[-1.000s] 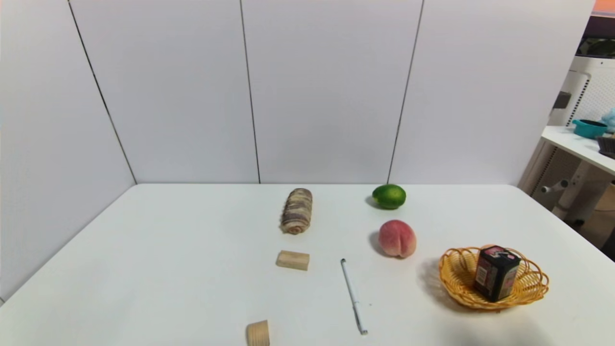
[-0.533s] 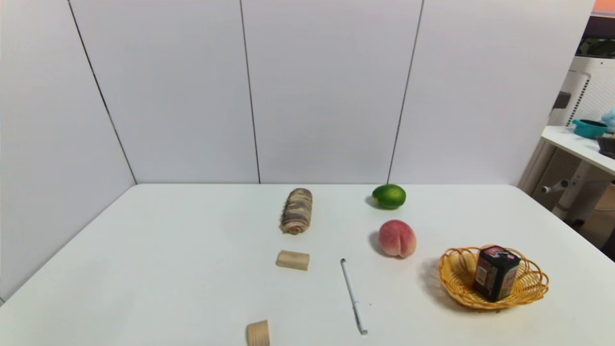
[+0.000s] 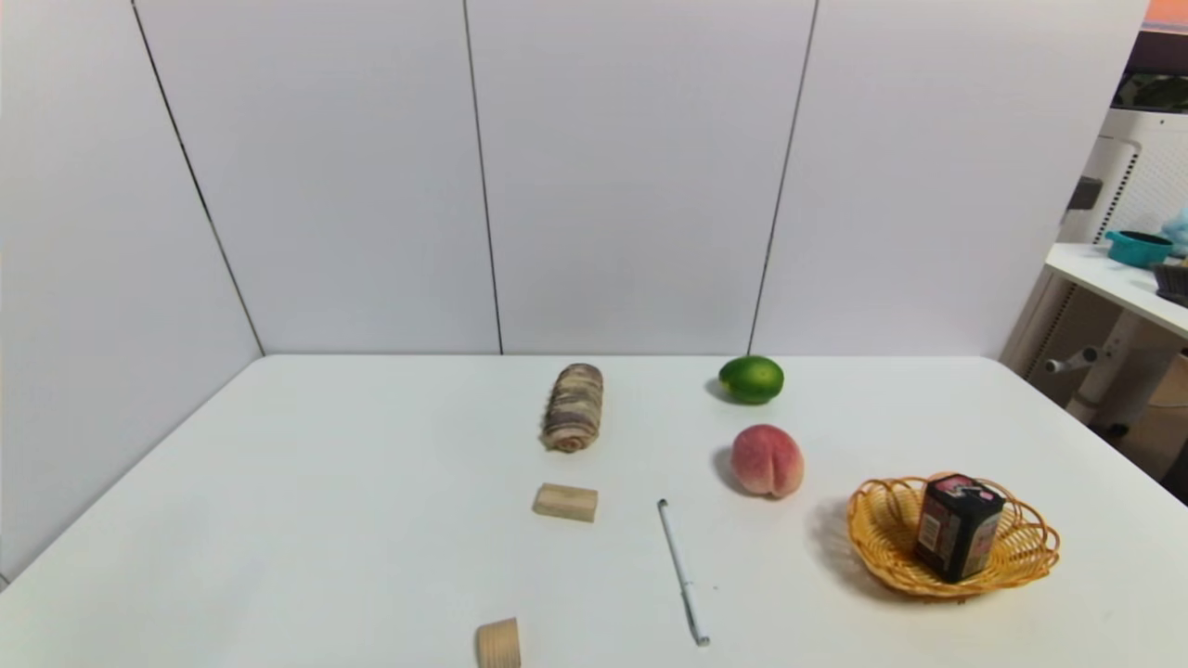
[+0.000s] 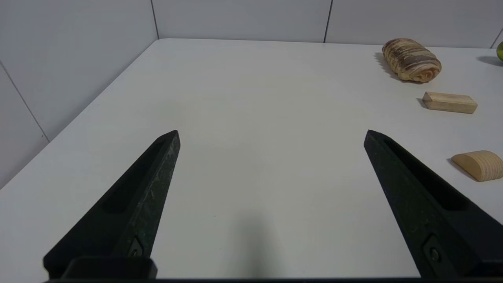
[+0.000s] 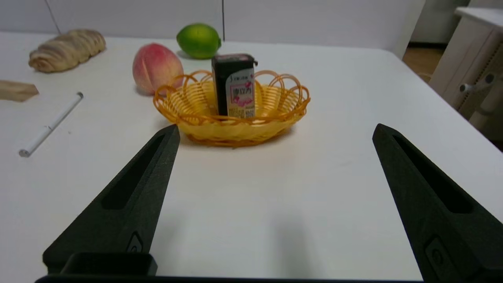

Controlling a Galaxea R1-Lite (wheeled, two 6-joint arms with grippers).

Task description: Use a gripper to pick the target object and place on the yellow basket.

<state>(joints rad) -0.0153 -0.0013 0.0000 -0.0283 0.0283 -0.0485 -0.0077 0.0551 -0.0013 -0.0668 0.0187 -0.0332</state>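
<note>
White desk (image 3: 371,520), white wall panels behind. Target object (image 3: 958,527) upright inside yellow basket (image 3: 872,543), near right. My right claw (image 5: 275,131) wide, empty, near side of basket. Left claw (image 4: 271,131) wide, parked. I judge placing done; next only retreat.

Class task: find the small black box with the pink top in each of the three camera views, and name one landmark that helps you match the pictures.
Head view: black box stands upright in the yellow basket, lower right.
Left wrist view: not in it.
Right wrist view: the box stands in the basket, upper centre.
Shared landmark: the peach beside the basket.
</note>
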